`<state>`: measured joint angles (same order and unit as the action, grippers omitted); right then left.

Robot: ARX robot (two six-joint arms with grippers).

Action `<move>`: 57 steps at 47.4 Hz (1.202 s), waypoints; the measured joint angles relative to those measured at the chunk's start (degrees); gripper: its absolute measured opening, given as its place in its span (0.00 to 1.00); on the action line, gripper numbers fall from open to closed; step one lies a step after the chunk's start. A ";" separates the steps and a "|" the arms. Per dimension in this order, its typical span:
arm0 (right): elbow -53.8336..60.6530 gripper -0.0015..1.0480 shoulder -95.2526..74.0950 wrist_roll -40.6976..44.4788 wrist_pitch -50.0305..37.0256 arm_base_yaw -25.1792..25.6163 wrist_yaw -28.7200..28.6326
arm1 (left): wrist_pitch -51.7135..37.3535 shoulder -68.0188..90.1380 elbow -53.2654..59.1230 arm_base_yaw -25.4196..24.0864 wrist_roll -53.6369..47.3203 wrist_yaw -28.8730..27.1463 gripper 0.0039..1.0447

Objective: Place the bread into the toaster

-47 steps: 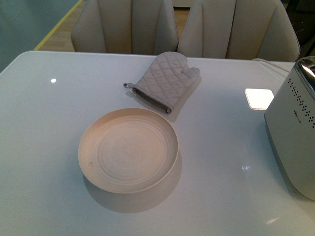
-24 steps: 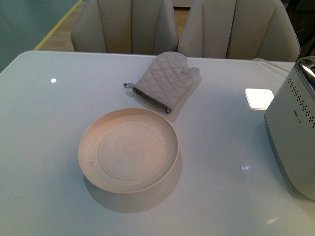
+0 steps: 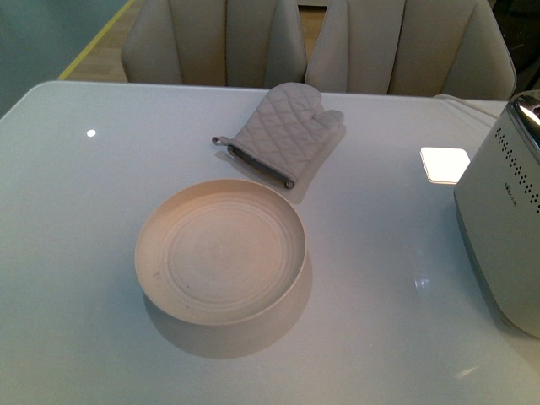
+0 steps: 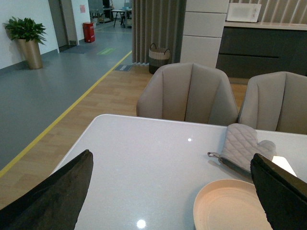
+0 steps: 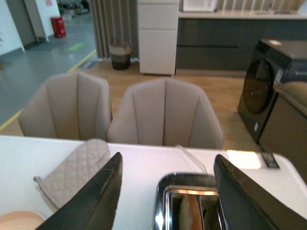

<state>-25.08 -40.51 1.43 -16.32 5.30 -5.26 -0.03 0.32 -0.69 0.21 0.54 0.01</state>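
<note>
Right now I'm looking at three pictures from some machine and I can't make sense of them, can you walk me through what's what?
It is a two-armed robot at a white table. One picture comes from its body, looking forward; neither arm shows there. The others come from cameras on each wrist. The dark shapes are the fingers of the left gripper and of the right gripper, both open and holding nothing. On the table: an empty plate, an oven mitt and the toaster. No bread is visible.
</note>
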 joint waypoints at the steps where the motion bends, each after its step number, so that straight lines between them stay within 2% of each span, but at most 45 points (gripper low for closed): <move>1: 1.22 0.50 0.28 -0.20 -0.28 -0.09 0.31 | 0.00 0.00 0.00 0.00 -0.02 0.00 0.94; 5: 6.40 0.32 2.69 -0.66 -1.49 -3.41 4.63 | 0.02 0.00 0.00 0.00 -0.02 -0.04 0.94; 10: 10.69 0.08 6.64 -0.68 -2.91 -4.94 5.27 | 0.00 0.00 0.00 0.00 -0.02 -0.02 0.94; 12: 12.11 0.02 7.67 -0.66 -3.10 -4.96 5.27 | 0.00 0.00 0.00 0.00 -0.02 0.00 0.94; 28: 19.15 0.02 15.74 -0.85 -2.16 -5.09 5.25 | 0.00 0.00 0.00 0.00 -0.02 -0.02 0.94; 57: 23.76 0.02 28.41 -0.85 4.07 -5.09 5.25 | 0.02 0.00 0.00 0.00 -0.02 -0.02 0.94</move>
<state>-1.32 -12.10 0.58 -12.25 0.21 -0.01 -0.01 0.32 -0.69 0.21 0.51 -0.01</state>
